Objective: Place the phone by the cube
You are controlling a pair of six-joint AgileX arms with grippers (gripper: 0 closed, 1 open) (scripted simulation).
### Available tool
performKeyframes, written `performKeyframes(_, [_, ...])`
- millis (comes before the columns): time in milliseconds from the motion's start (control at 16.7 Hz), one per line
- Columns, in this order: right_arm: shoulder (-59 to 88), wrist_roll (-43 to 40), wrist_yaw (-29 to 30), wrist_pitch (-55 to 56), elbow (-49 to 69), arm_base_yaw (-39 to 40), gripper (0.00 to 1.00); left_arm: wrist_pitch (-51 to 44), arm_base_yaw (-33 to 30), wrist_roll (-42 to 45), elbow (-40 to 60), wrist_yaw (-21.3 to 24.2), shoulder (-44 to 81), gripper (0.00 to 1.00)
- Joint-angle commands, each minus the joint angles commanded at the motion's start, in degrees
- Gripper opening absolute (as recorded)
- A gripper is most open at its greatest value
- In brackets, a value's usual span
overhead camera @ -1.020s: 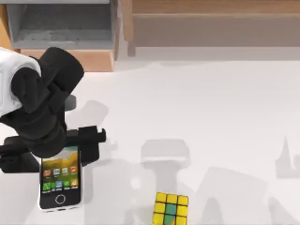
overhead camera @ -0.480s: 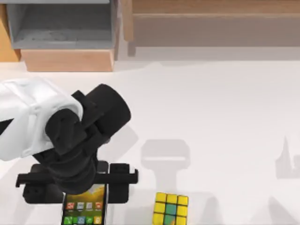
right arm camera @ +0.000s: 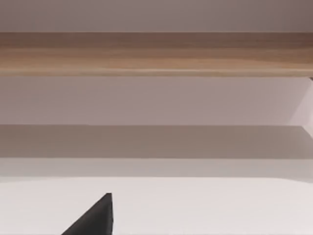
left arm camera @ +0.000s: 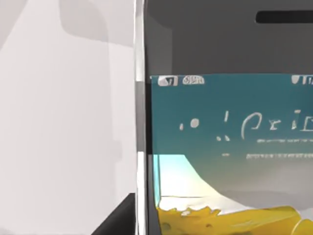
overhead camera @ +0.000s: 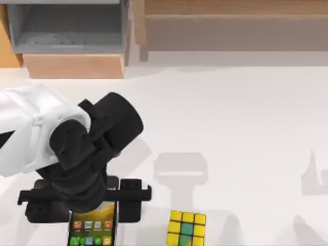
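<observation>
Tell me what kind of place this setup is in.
Most likely a rendered tabletop workspace, like a desk in a room or lab. A plain white table carries the phone and the cube; wooden furniture and a grey open box stand along its far edge.

The white surface (overhead camera: 246,113) lies open across its middle and whole right side, giving an end effector wide passage there. At the near edge a bare strip separates the phone (overhead camera: 92,228) from the cube (overhead camera: 187,229), while the left end effector (overhead camera: 84,197) and its bulky arm crowd the left. A grey bin (overhead camera: 66,31) and a wooden shelf (overhead camera: 230,25) wall off the far edge.
</observation>
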Motion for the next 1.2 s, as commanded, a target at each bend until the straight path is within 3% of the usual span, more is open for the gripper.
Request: performKeyframes(1200, [0.0, 0.0, 0.0, 0.0, 0.0, 0.0, 1.0, 13.4, 0.0, 0.2, -8.2, 0.1, 4.7, 0.0])
